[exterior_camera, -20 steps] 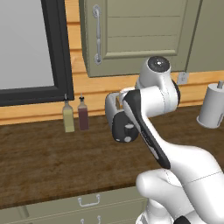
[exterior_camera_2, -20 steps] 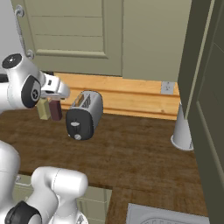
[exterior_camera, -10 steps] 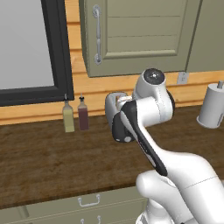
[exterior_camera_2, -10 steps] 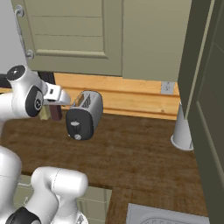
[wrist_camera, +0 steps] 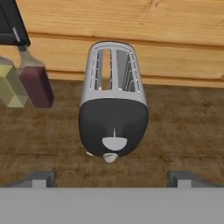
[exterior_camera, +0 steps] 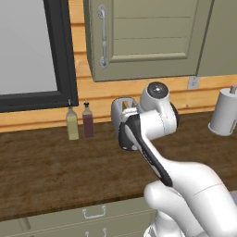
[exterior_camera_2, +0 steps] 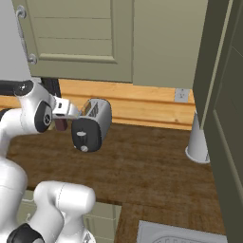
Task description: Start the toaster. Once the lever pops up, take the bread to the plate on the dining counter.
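Currently gripper [wrist_camera: 111,177] jaws spread wide, holding nothing, hovering at lower frame over toaster [wrist_camera: 113,114] at centre of hand view; black end face faces camera; lever [wrist_camera: 114,143] mid-face above pale knob [wrist_camera: 110,157]; risk: fingers hit knob or slip past tiny tab, or nudge bottles [wrist_camera: 27,78] at left.

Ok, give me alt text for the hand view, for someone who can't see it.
A silver two-slot toaster stands on a dark wood worktop, its rounded black end face with the lever and pale knob toward the camera, between the open gripper's fingertips. A yellowish bottle and a dark red bottle stand at the left against a wooden wall.
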